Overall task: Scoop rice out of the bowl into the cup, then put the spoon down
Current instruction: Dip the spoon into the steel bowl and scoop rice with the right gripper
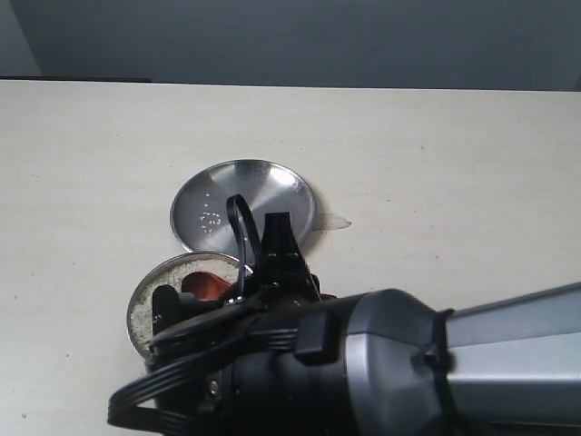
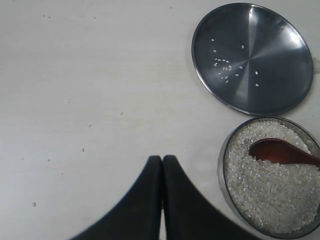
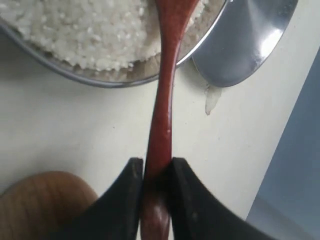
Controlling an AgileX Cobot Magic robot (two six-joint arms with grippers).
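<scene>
The steel bowl [image 2: 223, 172] is full of white rice [image 2: 270, 197]. The dark red wooden spoon [image 2: 280, 151] lies with its oval end in the rice. My right gripper [image 3: 155, 165] is shut on the spoon's slim handle [image 3: 162, 115], which crosses the bowl's rim [image 3: 100, 81]. The wooden cup [image 3: 45, 200] shows beside that gripper; my right arm hides it in the exterior view. My left gripper [image 2: 162, 159] is shut and empty over bare table beside the bowl. In the exterior view the bowl [image 1: 132, 309] and spoon [image 1: 204, 285] peek out from behind my right arm.
A flat steel plate [image 2: 252, 57] with several stray grains lies just beyond the bowl, also seen as the plate [image 1: 243, 204] in the exterior view. The pale table [image 1: 436, 163] stretches all around. My right arm [image 1: 408, 363] fills the near right.
</scene>
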